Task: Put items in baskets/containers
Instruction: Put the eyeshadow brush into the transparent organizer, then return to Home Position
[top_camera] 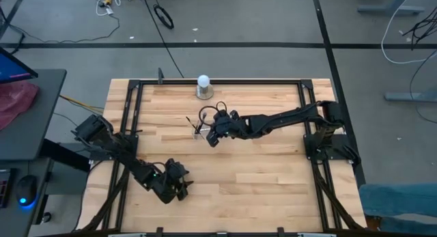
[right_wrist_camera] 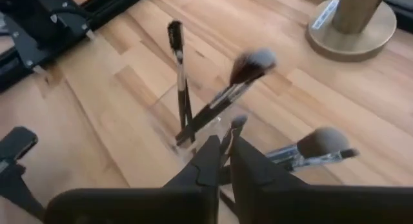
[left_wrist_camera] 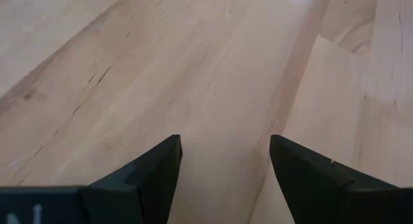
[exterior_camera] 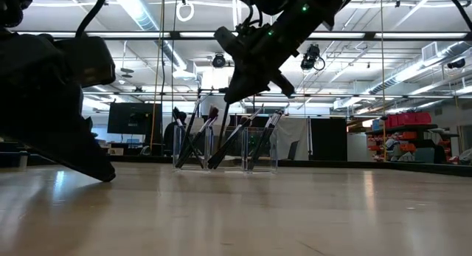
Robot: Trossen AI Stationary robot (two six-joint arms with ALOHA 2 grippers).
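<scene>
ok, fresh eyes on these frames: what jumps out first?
Probably the clear holder near the table's middle, with makeup brushes standing tilted in it. The right gripper hangs just above it, fingers nearly together on a thin brush. The left gripper sits low near the front-left, open over bare wood, and a white ball stands at the far edge.

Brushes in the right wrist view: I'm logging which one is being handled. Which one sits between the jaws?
The dark-tipped brush rising right at the right gripper, whose jaws are nearly closed on its handle; the fluffy reddish-tipped brush and thin upright one stand apart.
</scene>
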